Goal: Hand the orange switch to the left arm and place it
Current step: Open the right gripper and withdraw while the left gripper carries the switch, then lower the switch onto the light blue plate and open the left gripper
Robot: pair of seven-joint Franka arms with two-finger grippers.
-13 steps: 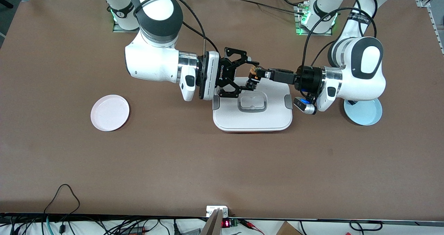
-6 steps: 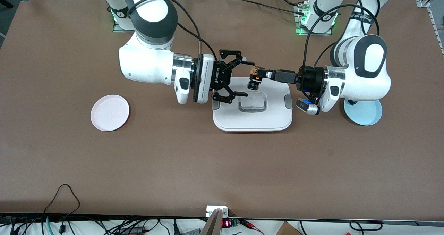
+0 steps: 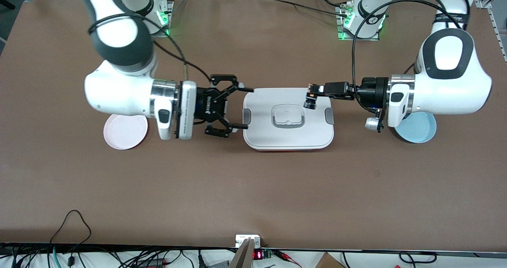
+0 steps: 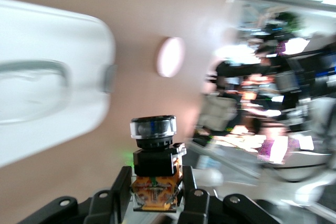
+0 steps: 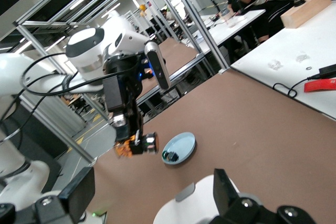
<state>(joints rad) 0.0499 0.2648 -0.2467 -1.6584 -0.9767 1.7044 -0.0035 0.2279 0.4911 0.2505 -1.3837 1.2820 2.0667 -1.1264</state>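
Observation:
The orange switch (image 3: 309, 101), black with a coppery-orange end, is held in my left gripper (image 3: 315, 90), which is shut on it over the white box (image 3: 289, 135) at the edge toward the left arm's end. In the left wrist view the fingers (image 4: 118, 187) clamp the switch's orange end (image 4: 155, 190). My right gripper (image 3: 242, 109) is open and empty in the air just off the box's edge toward the right arm's end. In the right wrist view its fingers (image 5: 226, 192) stand wide apart, and the switch (image 5: 135, 144) hangs in the left gripper.
A pink plate (image 3: 122, 135) lies toward the right arm's end, partly under the right arm. A blue plate (image 3: 420, 131) lies toward the left arm's end, partly under the left arm; it holds a small dark component (image 5: 169, 155).
The two grippers have parted from over the box. The right gripper drew back toward its end, open and empty. The left gripper drew back toward its end with the switch in it.

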